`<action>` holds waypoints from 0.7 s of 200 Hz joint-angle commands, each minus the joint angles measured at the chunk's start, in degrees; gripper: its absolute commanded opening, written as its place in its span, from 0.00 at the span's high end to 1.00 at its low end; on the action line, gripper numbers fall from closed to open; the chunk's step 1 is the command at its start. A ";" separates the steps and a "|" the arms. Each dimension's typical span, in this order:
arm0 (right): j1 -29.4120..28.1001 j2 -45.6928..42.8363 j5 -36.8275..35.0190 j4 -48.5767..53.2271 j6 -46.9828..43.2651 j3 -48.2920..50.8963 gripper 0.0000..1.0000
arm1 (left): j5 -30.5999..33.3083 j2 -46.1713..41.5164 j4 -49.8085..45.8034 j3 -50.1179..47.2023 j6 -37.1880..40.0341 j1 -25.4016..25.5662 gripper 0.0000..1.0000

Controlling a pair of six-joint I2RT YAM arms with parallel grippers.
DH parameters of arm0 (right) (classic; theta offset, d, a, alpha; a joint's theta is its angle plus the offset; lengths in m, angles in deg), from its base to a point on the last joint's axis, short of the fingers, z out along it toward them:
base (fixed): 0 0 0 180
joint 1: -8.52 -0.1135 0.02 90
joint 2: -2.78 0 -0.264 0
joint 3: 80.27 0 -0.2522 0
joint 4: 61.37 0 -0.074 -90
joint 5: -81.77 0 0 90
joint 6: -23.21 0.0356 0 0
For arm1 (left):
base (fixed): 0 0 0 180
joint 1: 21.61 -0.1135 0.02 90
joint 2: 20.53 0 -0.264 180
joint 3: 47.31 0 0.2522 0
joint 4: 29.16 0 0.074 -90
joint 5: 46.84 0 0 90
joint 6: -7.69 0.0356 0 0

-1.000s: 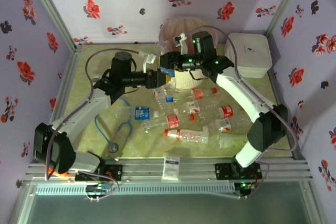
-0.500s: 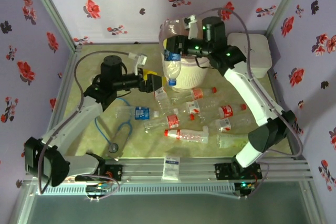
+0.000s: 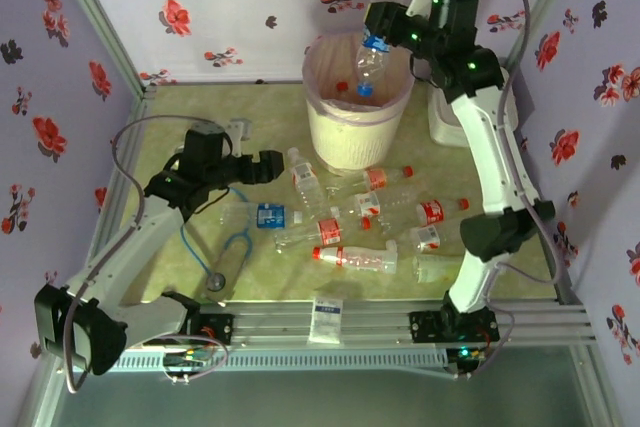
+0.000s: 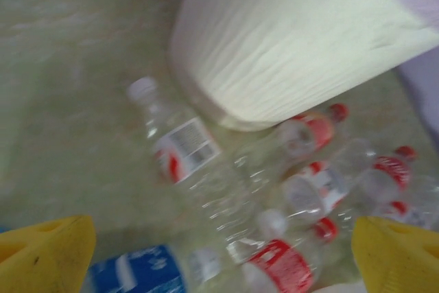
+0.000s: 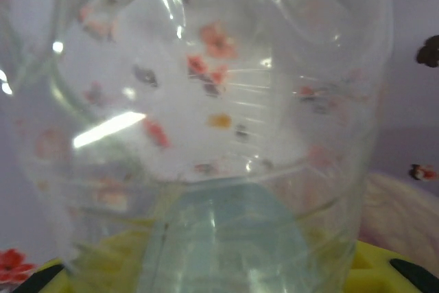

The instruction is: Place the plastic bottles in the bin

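Seen from above, the right gripper (image 3: 384, 19) is hanging high over the bin (image 3: 340, 142), which is standing at the far side of the table (image 3: 180, 107). Its fingers are squeezing the held bottle (image 3: 372, 45), a clear one with a blue label. The cap is pointing down at the bin's open top, and the bottle is not inside yet. A red cap (image 3: 342, 87) is showing inside the bin.

The right wrist camera is looking at the held bottle (image 5: 219, 121) from very close. The flowers on the wall are showing through the clear plastic. A bit of yellow finger (image 5: 381, 269) is peeking in at the bottom.

The left gripper (image 3: 268, 165) is hanging low over the table, left of the bin. Its fingers are spread wide and are holding nothing. In the left wrist camera, the yellow fingertips (image 4: 48, 255) are sitting far apart in the bottom corners. This camera is also showing the bin's ribbed side (image 4: 288, 39). A white-capped bottle (image 4: 180, 145) is lying just beside the bin. The other bottles (image 3: 355, 259) are lying on the table, on the near side of the bin.
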 commanded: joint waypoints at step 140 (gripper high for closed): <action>-4.78 26.43 -13.36 26.85 -17.43 -9.99 0.62 | 16.22 -0.57 -13.45 0.55 0.11 2.76 0.15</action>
